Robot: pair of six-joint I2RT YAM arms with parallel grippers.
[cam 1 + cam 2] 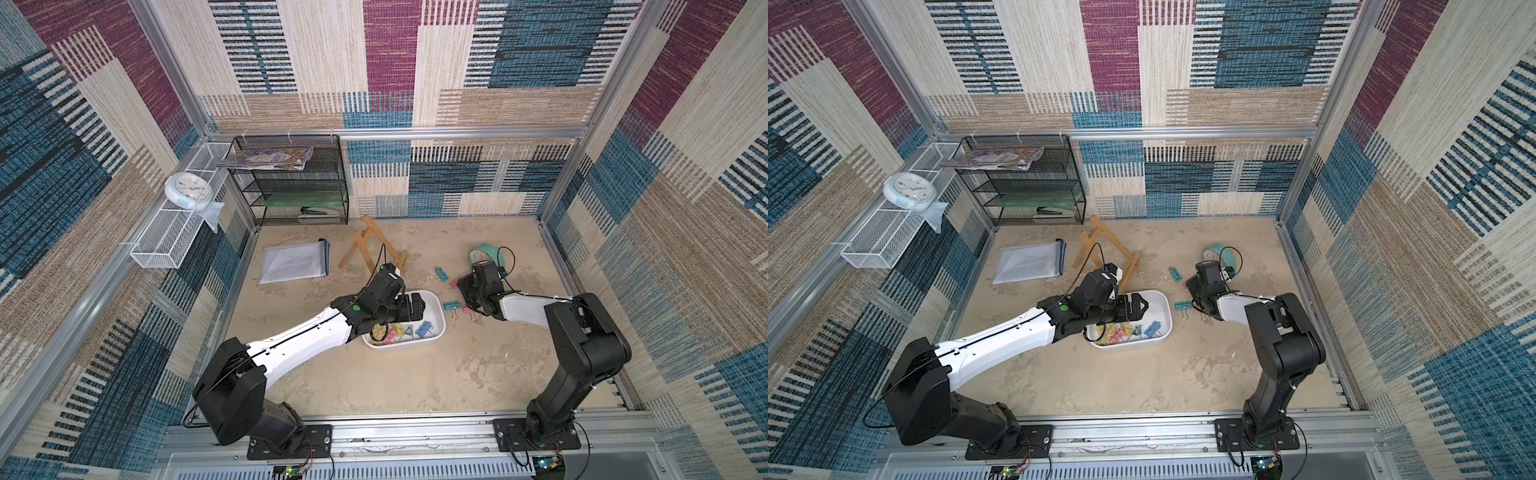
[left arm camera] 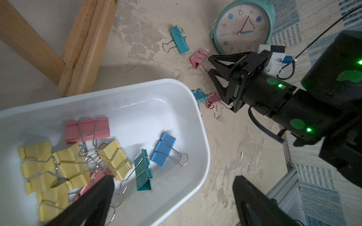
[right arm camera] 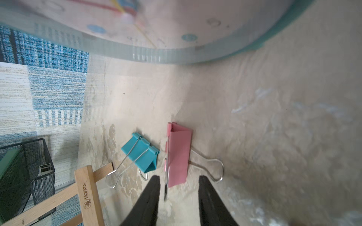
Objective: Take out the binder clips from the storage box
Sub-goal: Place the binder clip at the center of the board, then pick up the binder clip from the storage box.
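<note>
We're seeing left end effector [image 2: 174, 181] open above storage box [image 2: 148, 109], right end effector [image 3: 178, 177] open astride pink binder clip [image 3: 179, 154]

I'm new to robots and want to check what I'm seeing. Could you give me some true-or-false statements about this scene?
1. The storage box holds several binder clips. True.
2. Every clip in it is yellow. False: pink, teal and blue ones lie there too.
3. The right gripper clamps a clip. False: its jaws stand apart; the pink clip before it lies on the table.
4. A clock lies on the table. True.
5. The left gripper is open. True.
</note>
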